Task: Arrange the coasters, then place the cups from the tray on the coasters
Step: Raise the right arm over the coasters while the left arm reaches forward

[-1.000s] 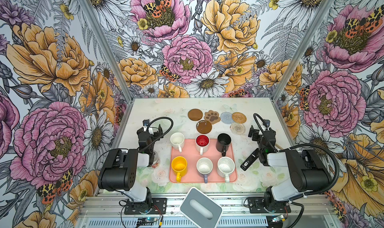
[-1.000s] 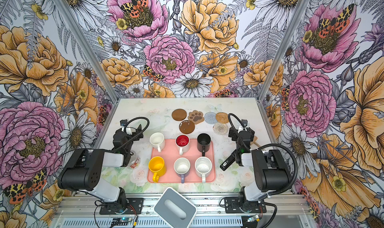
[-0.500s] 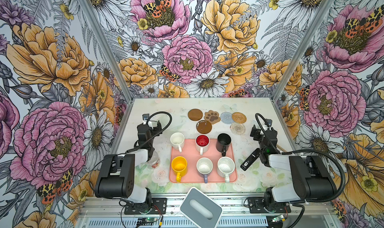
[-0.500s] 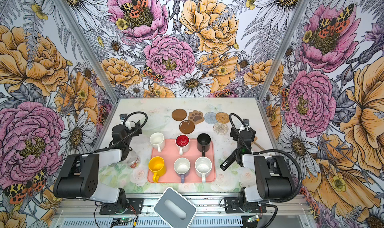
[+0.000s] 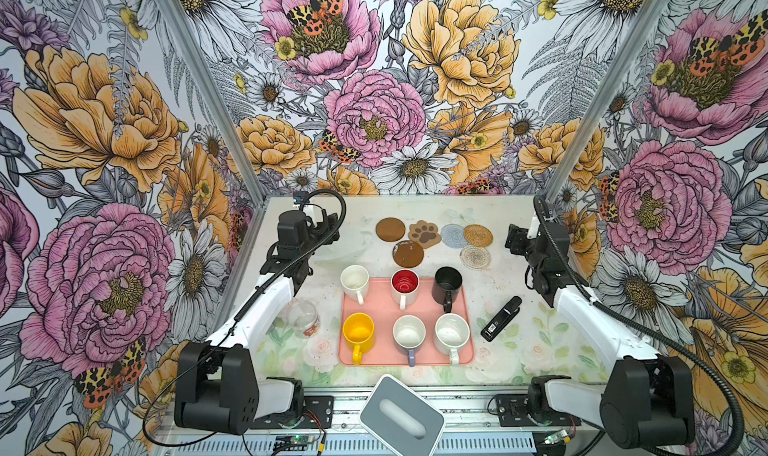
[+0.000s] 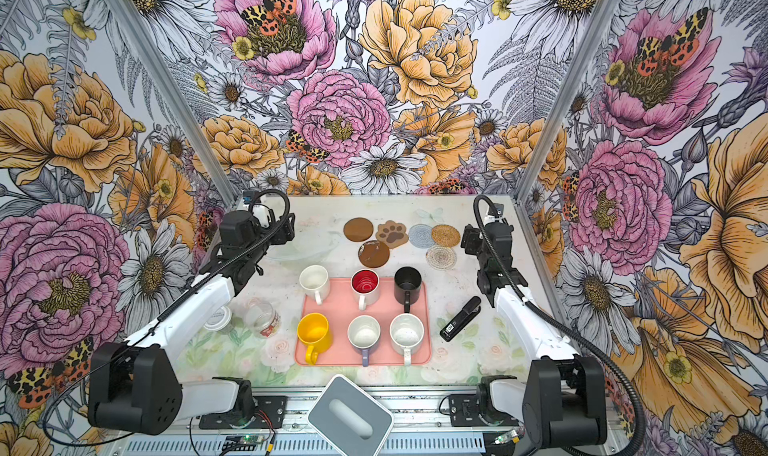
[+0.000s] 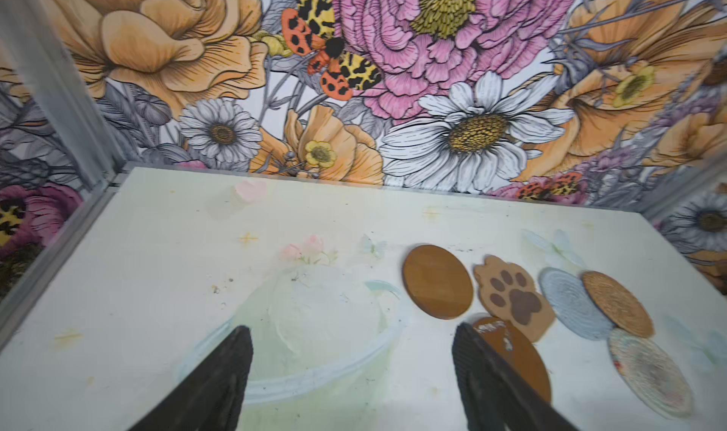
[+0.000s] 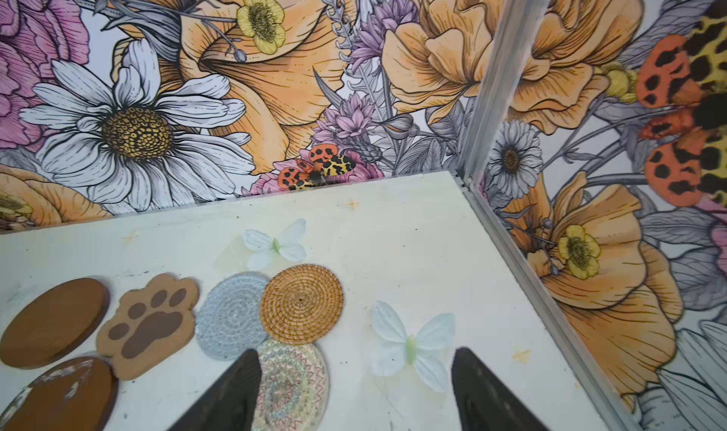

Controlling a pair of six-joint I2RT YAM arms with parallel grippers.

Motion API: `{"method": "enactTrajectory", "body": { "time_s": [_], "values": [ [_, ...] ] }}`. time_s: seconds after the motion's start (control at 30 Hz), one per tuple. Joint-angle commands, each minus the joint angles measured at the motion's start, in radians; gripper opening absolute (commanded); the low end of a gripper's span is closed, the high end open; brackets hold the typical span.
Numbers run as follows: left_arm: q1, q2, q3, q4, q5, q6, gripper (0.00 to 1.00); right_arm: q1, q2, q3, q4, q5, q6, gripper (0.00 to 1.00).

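Both top views: six cups point(image 6: 364, 282) on the tray point(image 5: 380, 310), six coasters point(image 6: 421, 236) on the counter point(image 5: 490, 283) at the tray's 12 o'clock.
Cups stand upright in two rows of three, handles toward 6 o'clock: cream cup point(image 5: 354, 278), red-lined cup point(image 5: 404, 282) and black cup point(image 5: 448, 281) in the far row; yellow cup point(image 5: 358, 329), lavender cup point(image 5: 409, 333) and speckled cup point(image 5: 452, 333) in the near row. Coasters lie flat: brown disc point(image 5: 390, 229), paw print point(image 5: 424, 234), grey-blue round point(image 5: 452, 236) and rattan round point(image 5: 478, 234) in a row, the rattan edge overlapping the grey-blue; second brown disc point(image 5: 408, 253) and lacy round point(image 5: 475, 256) just nearer the tray. Left end effector point(image 7: 352, 330), at the tray's 10 o'clock, and right end effector point(image 8: 356, 353), at 2 o'clock, each hold their fingers spread wide, grasping nothing.
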Motion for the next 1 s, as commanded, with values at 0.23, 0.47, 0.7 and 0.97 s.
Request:
{"method": "enactTrajectory", "body": {
  "time_s": [0.23, 0.47, 0.7, 0.97],
  "values": [
    [-0.125, 0.074, 0.203, -0.151, 0.175, -0.262, 0.83, 0.056, 0.294, 0.323, -0.399, -0.334, 0.139, 0.57],
    [-0.157, 0.063, 0.076, -0.113, 0.158, -0.246, 0.83, 0.058, 0.459, 0.441, -0.564, -0.33, 0.129, 0.49],
    [-0.154, 0.044, 0.055, -0.081, 0.167, -0.246, 0.83, 0.058, 0.589, 0.509, -0.622, -0.326, 0.137, 0.33],
    [-0.151, 0.046, 0.053, -0.084, 0.165, -0.252, 0.83, 0.058, 0.719, 0.579, -0.664, -0.337, 0.145, 0.12]
  ]
}}
